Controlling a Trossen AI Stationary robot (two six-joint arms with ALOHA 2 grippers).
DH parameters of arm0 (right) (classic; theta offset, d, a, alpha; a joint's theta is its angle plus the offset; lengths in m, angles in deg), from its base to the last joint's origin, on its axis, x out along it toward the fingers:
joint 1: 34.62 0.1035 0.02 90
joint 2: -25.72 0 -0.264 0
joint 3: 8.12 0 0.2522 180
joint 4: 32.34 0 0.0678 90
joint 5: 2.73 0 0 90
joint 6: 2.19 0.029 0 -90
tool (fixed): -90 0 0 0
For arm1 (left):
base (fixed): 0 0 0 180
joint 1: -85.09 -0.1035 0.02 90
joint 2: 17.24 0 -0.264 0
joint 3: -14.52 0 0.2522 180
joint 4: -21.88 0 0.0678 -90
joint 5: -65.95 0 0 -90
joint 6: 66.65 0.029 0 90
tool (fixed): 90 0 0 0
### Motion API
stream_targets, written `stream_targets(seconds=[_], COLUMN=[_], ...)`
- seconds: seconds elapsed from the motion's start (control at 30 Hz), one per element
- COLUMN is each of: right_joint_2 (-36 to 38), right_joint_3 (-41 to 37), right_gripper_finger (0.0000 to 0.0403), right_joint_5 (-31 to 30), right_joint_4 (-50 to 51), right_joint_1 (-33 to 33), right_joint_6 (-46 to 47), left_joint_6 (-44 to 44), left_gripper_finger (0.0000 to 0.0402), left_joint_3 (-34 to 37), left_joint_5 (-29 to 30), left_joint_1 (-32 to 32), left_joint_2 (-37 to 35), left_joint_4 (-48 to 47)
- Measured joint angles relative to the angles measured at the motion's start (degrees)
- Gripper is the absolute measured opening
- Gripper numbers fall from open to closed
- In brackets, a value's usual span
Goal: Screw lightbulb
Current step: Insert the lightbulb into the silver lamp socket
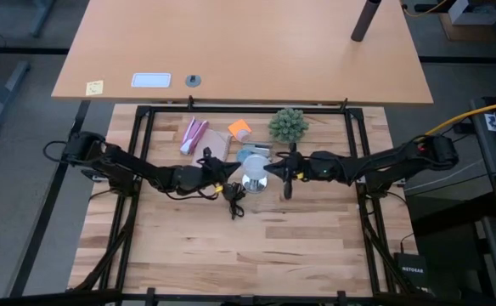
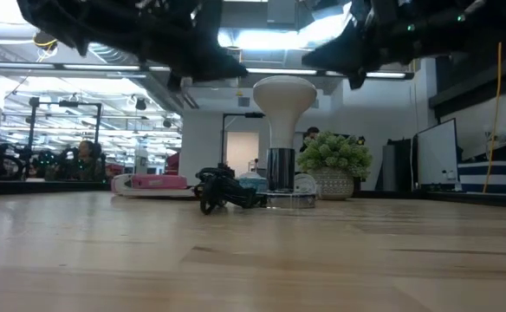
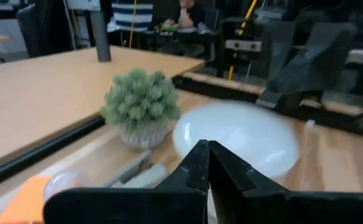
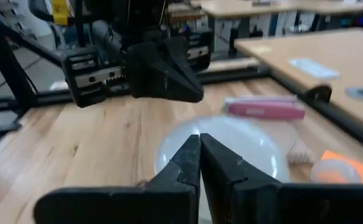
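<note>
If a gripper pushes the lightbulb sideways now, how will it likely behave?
The lightbulb stands upright in the silver base, wide globe above a narrow neck, so it looks top-heavy and may tip the base. Its smooth round surface probably lets fingers slip. It appears thin-shelled, so likely fragile.

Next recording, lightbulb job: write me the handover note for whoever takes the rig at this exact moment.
Left pincer: shut, empty, just left of the lightbulb, above the table.
Right pincer: shut, empty, just right of the bulb, facing the left one.
Lightbulb: upright in the silver socket base at mid-table, black cord coiled beside it; green spiky plant behind.
Done: bulb is seated in the socket.
Left: how far it is screwed in cannot be seen; check tightness, then move both arms away.
</note>
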Motion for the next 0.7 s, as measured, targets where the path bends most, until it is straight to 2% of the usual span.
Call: stream_targets(seconds=[0.17,0.33,0.53,0.7], right_joint_2=[5.0,9.0,7.3,4.0], right_joint_3=[0.0,0.1,0.1,0.1], right_gripper_finger=[0.0016,0.0016,0.0016,0.0016], right_joint_5=[-1.4,-7.5,-8.9,-8.9], right_joint_4=[1.1,5.9,9.8,8.8], right_joint_1=[0.0,0.0,0.0,0.0], right_joint_6=[-3.6,-7.0,-6.7,-5.6], left_joint_6=[1.6,1.7,-0.1,-3.3], left_gripper_finger=[0.0,0.0,0.0,0.0], left_joint_3=[0.0,0.0,0.0,0.0], left_joint_5=[0.0,0.0,0.0,-0.7], left_joint_1=[2.3,5.8,8.3,8.1], left_joint_2=[-4.5,-5.5,-3.8,-0.5], left_joint_4=[0.2,-0.1,0.0,0.0])
